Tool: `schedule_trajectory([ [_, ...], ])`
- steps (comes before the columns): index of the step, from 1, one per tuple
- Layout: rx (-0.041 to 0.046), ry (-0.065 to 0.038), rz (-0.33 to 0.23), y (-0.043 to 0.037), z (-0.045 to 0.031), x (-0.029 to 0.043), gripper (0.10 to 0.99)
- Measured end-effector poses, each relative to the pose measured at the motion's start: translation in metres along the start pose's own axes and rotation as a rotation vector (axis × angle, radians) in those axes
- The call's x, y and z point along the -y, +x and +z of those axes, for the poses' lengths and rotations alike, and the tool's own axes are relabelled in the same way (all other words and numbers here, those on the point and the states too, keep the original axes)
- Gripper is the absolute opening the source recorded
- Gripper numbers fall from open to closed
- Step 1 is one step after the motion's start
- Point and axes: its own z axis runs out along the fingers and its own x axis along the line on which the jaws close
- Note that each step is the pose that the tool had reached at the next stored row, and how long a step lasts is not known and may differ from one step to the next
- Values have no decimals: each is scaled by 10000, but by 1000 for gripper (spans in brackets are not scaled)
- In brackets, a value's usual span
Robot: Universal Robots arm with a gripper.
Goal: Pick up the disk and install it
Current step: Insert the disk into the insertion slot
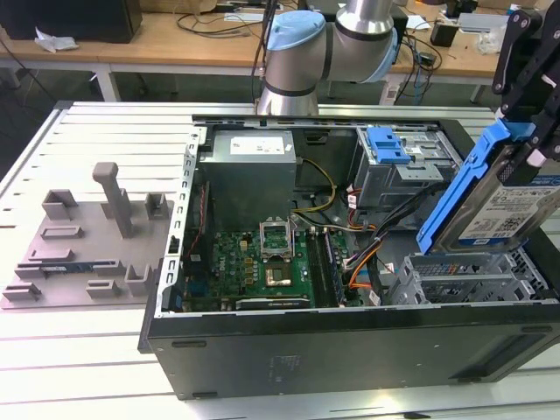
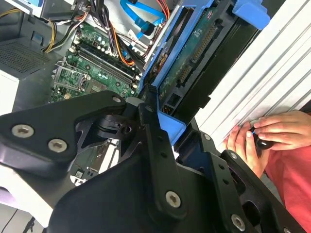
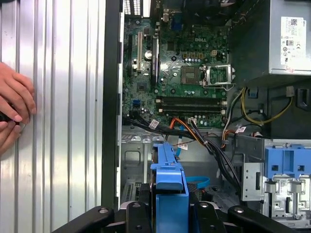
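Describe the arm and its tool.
The arm is silver-grey, with thick round joints and light blue caps. The tool is matte black: flat hinged link bars on a bulky body, held with silver screws.

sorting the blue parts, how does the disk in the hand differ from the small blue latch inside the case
Pose: the disk hangs tilted in the hand, above the case; the blue latch sits on its grey cage inside.
Look: the disk is a silver labelled slab in a blue frame; the latch is all blue.
Size: the disk looks far larger than the latch.
Both share bright blue plastic.
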Motion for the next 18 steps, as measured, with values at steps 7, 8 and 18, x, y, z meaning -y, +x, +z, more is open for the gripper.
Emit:
schedule_trajectory([
  [7, -1, 0, -13, 2, 45, 13, 365],
  [8, -1, -1, -13, 3, 50, 13, 365],
  [18, -1, 0, -13, 7, 98, 29, 365],
])
